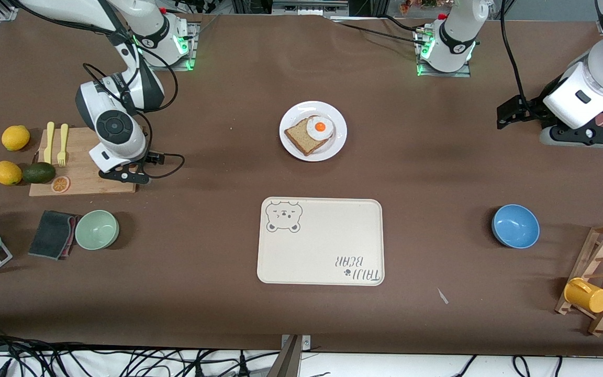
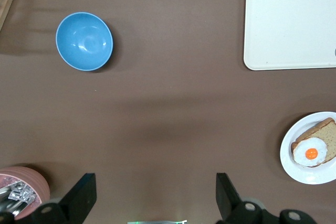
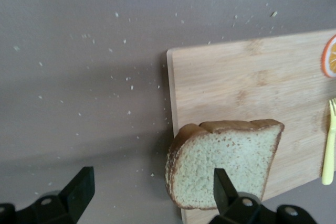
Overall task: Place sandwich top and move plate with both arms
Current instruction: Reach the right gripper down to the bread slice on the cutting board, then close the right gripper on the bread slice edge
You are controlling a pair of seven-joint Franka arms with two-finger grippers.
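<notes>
Front view: white plate (image 1: 313, 131) at table centre, bearing an egg-topped bread slice (image 1: 311, 134); bear-print tray (image 1: 321, 241) nearer the camera; right gripper (image 1: 123, 173) over the wooden cutting board (image 1: 79, 180) at the right arm's end of the table; left gripper (image 1: 555, 123) idle at the left arm's end. Left wrist view: left gripper (image 2: 152, 198) spread wide, empty, above bare tabletop, blue bowl (image 2: 84, 41) in sight. Right wrist view: right gripper (image 3: 149, 195) spread wide (nothing held), just above the sandwich top (image 3: 223, 161), which lies on the board's edge.
</notes>
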